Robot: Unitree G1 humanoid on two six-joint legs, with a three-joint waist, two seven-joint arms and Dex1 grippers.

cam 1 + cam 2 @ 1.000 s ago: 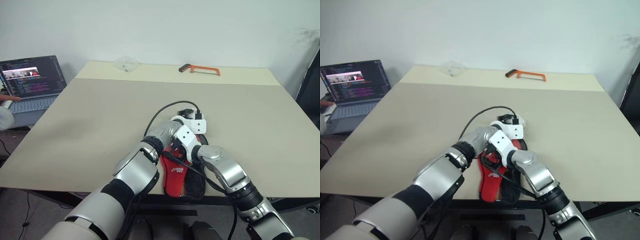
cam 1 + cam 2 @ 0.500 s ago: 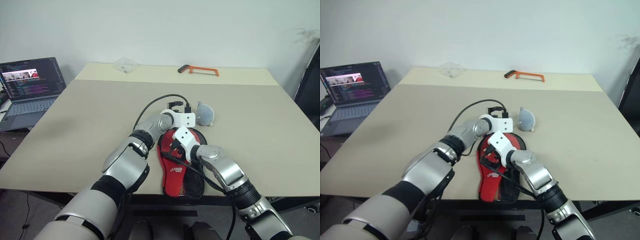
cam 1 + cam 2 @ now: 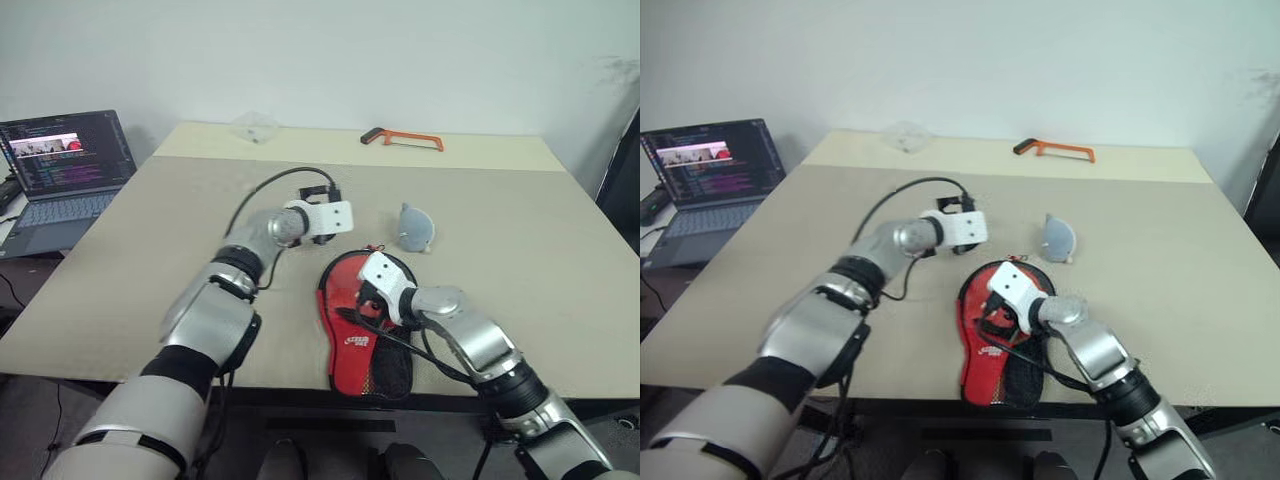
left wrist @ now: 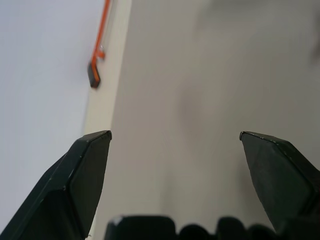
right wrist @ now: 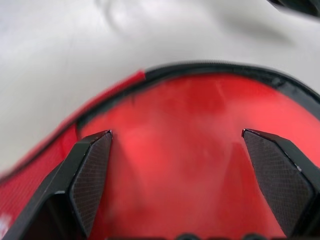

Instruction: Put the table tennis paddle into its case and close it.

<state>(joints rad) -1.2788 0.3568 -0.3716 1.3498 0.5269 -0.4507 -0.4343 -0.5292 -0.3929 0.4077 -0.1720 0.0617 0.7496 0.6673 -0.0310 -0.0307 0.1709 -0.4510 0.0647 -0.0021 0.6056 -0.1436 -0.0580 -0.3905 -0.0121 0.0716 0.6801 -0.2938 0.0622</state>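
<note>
Lying near the beige table's [image 3: 150,250] front edge, the red-and-black paddle-shaped case [image 3: 362,330] looks shut; both the left gripper [image 4: 175,142] and right gripper [image 5: 177,145] gape wide, empty, needing only a zip check.

One case [image 3: 362,325] lies on the desk [image 3: 180,250]; one grey lump [image 3: 413,228]; one orange hacksaw [image 3: 400,138]; one laptop [image 3: 62,170]; one clear dish [image 3: 251,127].
</note>
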